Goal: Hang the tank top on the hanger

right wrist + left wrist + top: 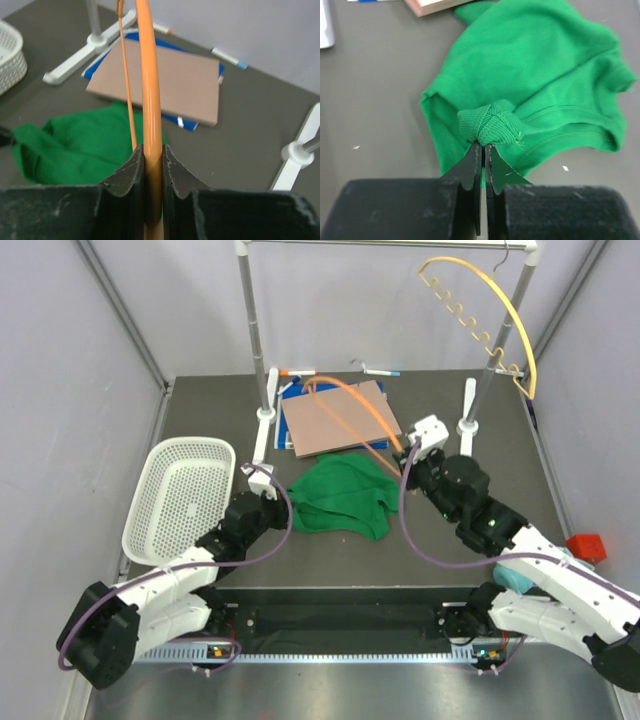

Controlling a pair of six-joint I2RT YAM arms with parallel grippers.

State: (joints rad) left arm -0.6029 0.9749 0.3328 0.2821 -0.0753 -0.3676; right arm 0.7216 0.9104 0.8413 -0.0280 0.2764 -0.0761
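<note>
The bright green tank top (345, 495) lies crumpled on the dark table, in front of a brown board. My left gripper (283, 490) is at its left edge. In the left wrist view that gripper (484, 145) is shut on a bunched ribbed fold of the tank top (535, 65). The thin orange hanger (350, 405) slants over the board, from my right gripper (408, 453) up and to the left. In the right wrist view this gripper (152, 147) is shut on the hanger's arched bar (150, 90), with the tank top (75, 145) below and to the left.
A white mesh basket (180, 495) stands at the left. A clothes rack (255, 330) spans the back, with a yellower wavy-barred hanger (490, 300) hooked on its rail. The brown board (335, 420) lies on a blue sheet, with pens behind. A red object (585, 545) sits at the right edge.
</note>
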